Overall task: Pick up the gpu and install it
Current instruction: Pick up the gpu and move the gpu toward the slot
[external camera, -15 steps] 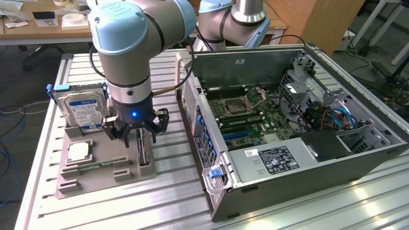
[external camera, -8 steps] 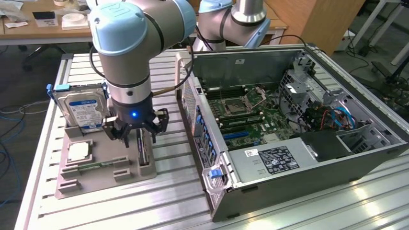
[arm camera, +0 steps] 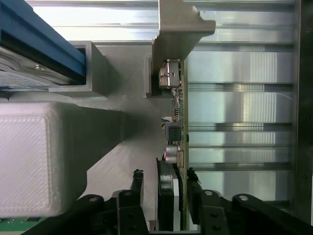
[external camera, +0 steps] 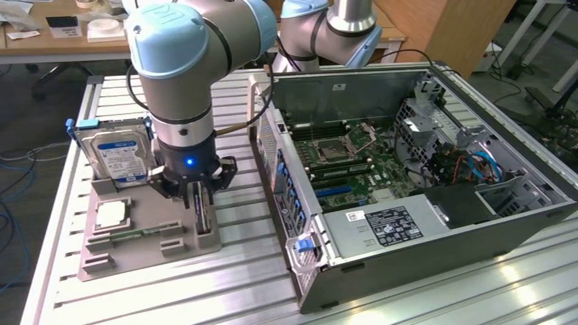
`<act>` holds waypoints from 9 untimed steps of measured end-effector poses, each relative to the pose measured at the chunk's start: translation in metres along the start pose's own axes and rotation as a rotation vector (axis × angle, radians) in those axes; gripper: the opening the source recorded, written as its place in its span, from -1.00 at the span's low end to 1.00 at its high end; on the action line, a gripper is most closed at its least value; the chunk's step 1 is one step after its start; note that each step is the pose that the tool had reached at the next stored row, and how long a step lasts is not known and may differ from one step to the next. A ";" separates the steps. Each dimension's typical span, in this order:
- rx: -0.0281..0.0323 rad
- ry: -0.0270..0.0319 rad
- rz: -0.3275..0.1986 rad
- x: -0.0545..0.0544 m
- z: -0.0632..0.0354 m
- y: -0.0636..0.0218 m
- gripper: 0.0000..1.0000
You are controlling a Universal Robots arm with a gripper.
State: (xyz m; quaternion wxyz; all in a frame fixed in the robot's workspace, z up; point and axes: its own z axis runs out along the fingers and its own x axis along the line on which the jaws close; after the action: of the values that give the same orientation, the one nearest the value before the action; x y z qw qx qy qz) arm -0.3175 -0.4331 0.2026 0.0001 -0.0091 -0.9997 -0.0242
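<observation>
I'm seeing the fingers point(arm camera: 138, 188) spread either side of the gpu point(arm camera: 167, 181), standing on edge in the grey holder point(external camera: 135, 254), and I'm worrying an uneven squeeze is going to tilt and jam it there.

- The holder point(external camera: 118, 261) lies on the surface point(external camera: 470, 291), in the lower left of the exterior view.
- The computer case point(external camera: 380, 264) lies open on the same surface, just right of the holder.
- The hard drive point(external camera: 113, 152) stands upright in the holder's rear slot, at mid left.
- The chip point(external camera: 110, 214) lies flat on the holder, in front of the hard drive.
- The gpu point(external camera: 202, 217) stands on edge in a slot along the holder's right side, between the chip and the case.
- My jaws hang over the gpu, one on each side of it, with a gap on one side.
- Inside the case, the motherboard point(external camera: 361, 169) lies at centre, and the power supply point(external camera: 388, 227) sits below it in the frame.
</observation>
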 end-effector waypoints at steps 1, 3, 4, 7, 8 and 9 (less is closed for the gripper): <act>0.0000 -0.0001 0.000 0.000 0.0000 0.0000 -0.11; 0.0000 -0.0001 0.000 0.000 0.0000 0.0000 -0.23; 0.0001 0.0000 0.000 0.000 0.0000 0.0000 -0.35; 0.0000 0.0000 0.000 0.000 0.0000 0.0000 -0.44; 0.0000 0.0000 0.000 0.000 0.0000 0.0000 -0.44; 0.0001 0.0000 0.000 0.000 0.0000 0.0000 -0.44</act>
State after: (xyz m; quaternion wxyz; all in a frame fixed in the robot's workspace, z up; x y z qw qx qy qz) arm -0.3175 -0.4331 0.2026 0.0001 -0.0091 -0.9997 -0.0241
